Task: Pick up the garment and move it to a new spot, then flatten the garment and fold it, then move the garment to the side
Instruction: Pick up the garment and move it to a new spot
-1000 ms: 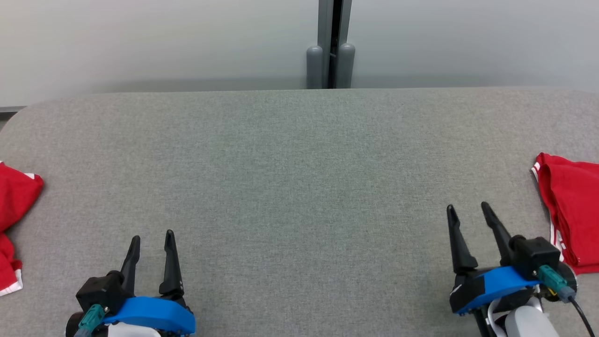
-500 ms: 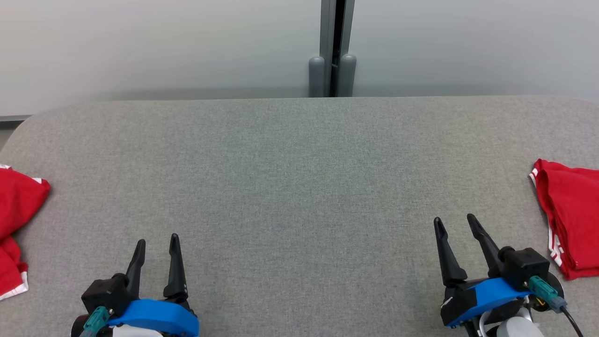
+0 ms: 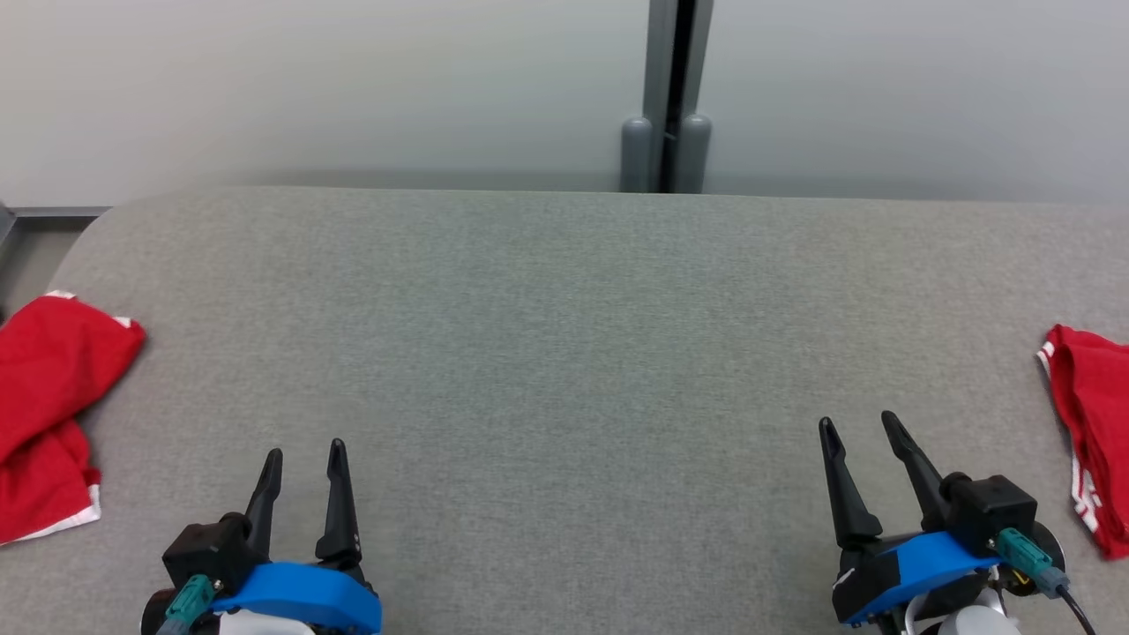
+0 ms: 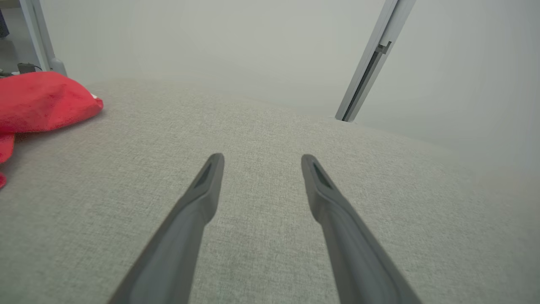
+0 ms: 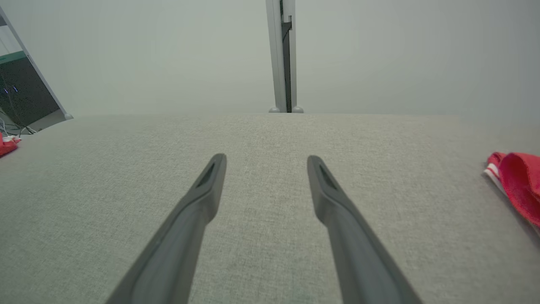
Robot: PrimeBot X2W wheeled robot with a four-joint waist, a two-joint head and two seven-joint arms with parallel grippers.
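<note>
At the near edge of a grey table, left gripper and right gripper, fingers spread, holding nothing. Well apart at the far left, a crumpled red garment; at the far right, a white-striped red garment.

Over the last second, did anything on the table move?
Nothing on it moved. The head camera turned left, so the left red garment shows more and the right red garment shows less. The left gripper and right gripper stay open and empty.

Grey fabric table, left red garment, right red garment
</note>
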